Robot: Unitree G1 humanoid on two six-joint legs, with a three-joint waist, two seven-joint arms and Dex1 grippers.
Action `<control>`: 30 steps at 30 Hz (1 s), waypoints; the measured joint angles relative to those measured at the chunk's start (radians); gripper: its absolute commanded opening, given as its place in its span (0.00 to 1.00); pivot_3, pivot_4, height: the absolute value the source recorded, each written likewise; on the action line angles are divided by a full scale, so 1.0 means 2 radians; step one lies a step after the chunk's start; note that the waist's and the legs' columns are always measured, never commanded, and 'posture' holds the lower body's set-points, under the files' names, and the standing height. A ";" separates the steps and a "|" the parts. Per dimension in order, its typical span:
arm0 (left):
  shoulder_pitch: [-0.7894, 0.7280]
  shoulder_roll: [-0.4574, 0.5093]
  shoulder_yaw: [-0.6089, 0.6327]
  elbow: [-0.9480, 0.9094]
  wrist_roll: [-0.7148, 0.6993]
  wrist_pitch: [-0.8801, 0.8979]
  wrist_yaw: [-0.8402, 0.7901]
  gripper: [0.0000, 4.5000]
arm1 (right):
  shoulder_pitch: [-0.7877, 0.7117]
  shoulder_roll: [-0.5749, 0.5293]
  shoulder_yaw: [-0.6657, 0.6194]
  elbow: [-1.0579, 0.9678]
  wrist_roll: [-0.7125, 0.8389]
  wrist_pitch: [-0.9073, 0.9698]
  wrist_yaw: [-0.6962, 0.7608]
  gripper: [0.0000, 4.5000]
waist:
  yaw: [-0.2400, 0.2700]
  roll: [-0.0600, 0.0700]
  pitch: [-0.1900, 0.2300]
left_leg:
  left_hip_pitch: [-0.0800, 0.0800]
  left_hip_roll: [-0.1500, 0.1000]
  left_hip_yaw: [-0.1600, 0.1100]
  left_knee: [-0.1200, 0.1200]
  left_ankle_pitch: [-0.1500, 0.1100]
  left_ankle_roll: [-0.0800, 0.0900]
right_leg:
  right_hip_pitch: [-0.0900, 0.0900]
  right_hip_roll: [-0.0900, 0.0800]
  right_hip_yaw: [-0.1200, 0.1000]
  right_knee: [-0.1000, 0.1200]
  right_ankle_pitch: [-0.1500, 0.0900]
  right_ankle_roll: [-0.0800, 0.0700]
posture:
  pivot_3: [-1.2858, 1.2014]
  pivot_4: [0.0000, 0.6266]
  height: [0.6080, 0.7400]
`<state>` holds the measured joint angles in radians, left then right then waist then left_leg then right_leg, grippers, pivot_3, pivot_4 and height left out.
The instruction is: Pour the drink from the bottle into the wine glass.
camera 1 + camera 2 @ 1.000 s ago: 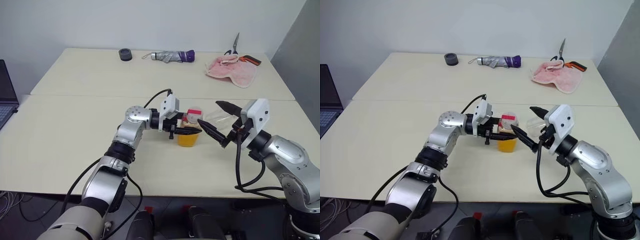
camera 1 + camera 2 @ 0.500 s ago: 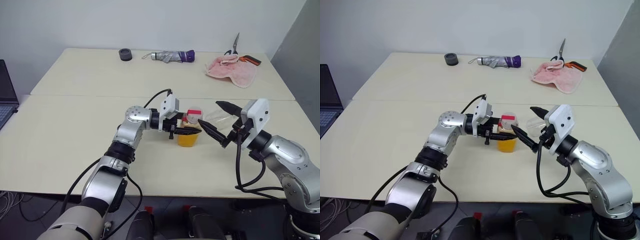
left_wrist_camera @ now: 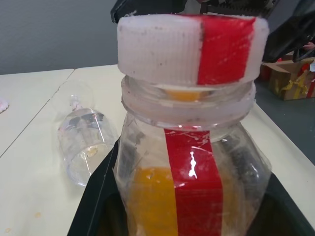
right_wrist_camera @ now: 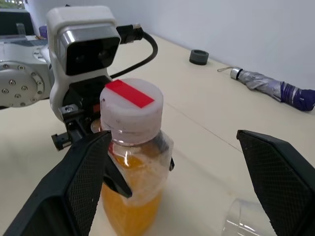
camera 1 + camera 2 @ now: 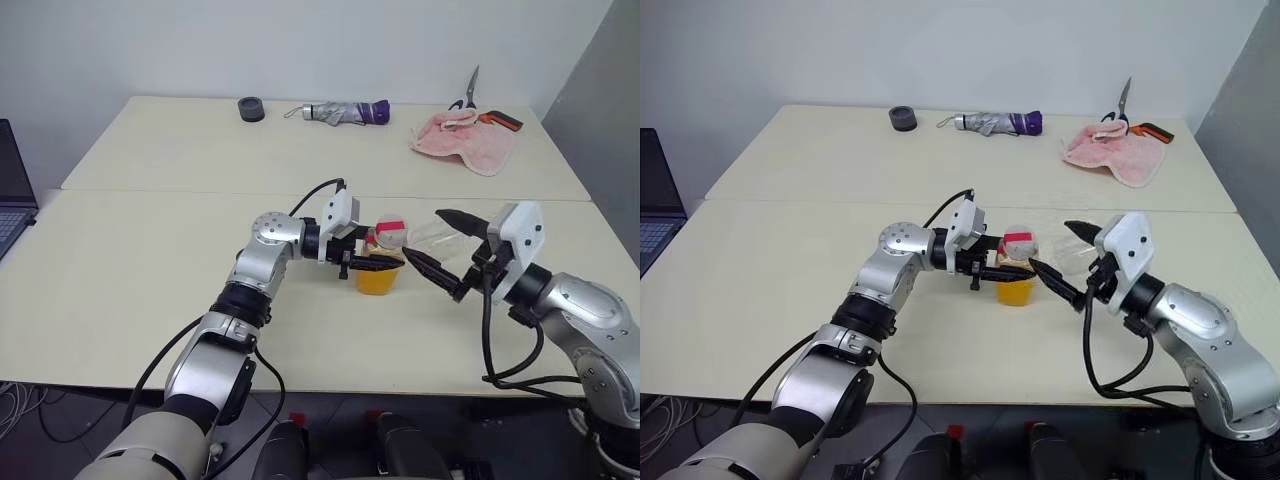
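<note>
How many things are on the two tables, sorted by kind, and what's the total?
Bottles: 1, the bottle
Glasses: 1, the wine glass, lying on its side
Umbrellas: 1, the folded umbrella
Cloths: 1, the pink towel
Scissors: 1, the scissors
Tape rolls: 1, the black roll
Tools: 1, the orange-and-black tool
Total: 7

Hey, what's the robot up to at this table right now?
The left gripper is shut on the bottle of orange drink, holding it upright above the table with the cap still on. The right gripper is open beside it. The wine glass lies on its side next to the bottle, nothing poured yet.
</note>
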<state>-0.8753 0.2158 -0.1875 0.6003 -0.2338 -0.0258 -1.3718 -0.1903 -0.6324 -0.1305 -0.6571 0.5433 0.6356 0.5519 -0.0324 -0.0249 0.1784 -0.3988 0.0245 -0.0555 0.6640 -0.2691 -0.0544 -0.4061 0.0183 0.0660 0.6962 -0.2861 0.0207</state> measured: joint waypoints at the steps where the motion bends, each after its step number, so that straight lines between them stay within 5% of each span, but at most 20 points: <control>1: 0.000 0.000 0.000 0.000 0.000 0.000 0.000 0.40 | 0.004 -0.005 -0.004 0.000 0.003 0.002 0.004 0.96 | 0.000 0.000 0.000 | 0.000 0.000 0.000 0.000 0.000 0.000 | 0.000 0.000 0.000 0.000 0.000 0.000 | 0.52 0.24 1.00; 18: 0.000 0.001 0.000 0.000 0.000 0.000 0.002 0.40 | 0.018 -0.031 -0.041 -0.016 0.092 0.034 0.024 1.00 | 0.000 0.000 0.000 | 0.000 0.000 0.000 0.000 0.000 0.000 | 0.000 0.000 0.000 0.000 0.000 0.000 | 0.52 0.24 1.00; 30: 0.000 -0.002 0.000 -0.003 -0.004 0.008 -0.009 0.40 | -0.063 0.013 0.022 0.015 0.092 0.041 -0.004 1.00 | 0.000 0.000 0.000 | 0.000 0.000 0.000 0.000 0.000 0.000 | 0.000 0.000 0.000 0.000 0.000 0.000 | 0.52 0.24 1.00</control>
<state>-0.8751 0.2128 -0.1876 0.5940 -0.2414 -0.0105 -1.3888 -0.3166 -0.6054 -0.0869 -0.6262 0.7264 0.7182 0.5431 -0.0323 -0.0249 0.1785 -0.3986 0.0247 -0.0554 0.6643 -0.2690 -0.0544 -0.4060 0.0185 0.0662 0.6964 -0.2861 0.0207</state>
